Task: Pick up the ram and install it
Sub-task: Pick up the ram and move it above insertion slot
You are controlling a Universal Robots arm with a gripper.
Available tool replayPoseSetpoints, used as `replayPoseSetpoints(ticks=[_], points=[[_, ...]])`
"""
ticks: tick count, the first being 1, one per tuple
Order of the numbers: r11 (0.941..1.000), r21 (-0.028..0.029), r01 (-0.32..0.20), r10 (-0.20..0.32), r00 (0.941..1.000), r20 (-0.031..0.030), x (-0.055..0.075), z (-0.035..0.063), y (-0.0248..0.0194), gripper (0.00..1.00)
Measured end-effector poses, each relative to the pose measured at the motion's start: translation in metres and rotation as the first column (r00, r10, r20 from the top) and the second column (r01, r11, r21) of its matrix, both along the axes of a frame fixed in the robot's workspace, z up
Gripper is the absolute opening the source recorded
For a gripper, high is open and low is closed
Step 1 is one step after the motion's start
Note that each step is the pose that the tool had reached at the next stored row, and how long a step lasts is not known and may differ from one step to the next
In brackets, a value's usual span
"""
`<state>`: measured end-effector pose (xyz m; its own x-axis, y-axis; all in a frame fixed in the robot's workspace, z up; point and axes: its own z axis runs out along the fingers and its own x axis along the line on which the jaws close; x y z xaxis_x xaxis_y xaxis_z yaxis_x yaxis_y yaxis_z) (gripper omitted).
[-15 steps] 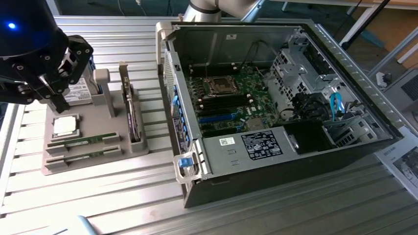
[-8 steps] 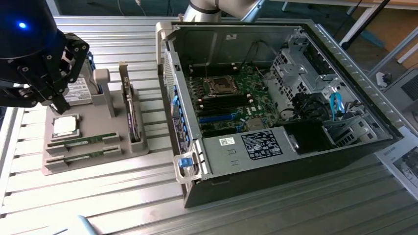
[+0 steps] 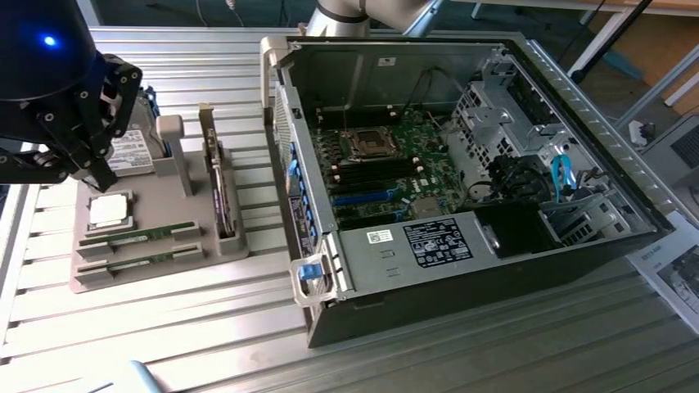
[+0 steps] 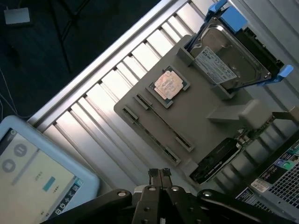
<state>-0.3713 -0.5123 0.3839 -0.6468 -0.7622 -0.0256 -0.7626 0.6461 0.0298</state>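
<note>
Ram point(image 3: 142, 237) rests in tray point(image 3: 147, 209), jaws closed, holding nothing.

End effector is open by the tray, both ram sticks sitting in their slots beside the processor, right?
No: the end effector is shut, as the wrist view shows. It is by the tray, and both ram sticks sit in their slots beside the processor.

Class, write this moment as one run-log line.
hand: shut, empty | place: over grey plastic tray | two thin green ram sticks: both lying in tray
</note>
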Motion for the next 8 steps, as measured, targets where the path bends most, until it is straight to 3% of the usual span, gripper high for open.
replayPoseSetpoints(ticks=[4, 8], points=[[0.9973, 0.0, -0.073, 0.073, 0.9973, 0.0, 0.0, -0.0009, 0.0, 0.1], [0.9892, 0.0, -0.147, 0.147, 0.9892, 0.0, 0.0, -0.0018, 0.0, 0.1]])
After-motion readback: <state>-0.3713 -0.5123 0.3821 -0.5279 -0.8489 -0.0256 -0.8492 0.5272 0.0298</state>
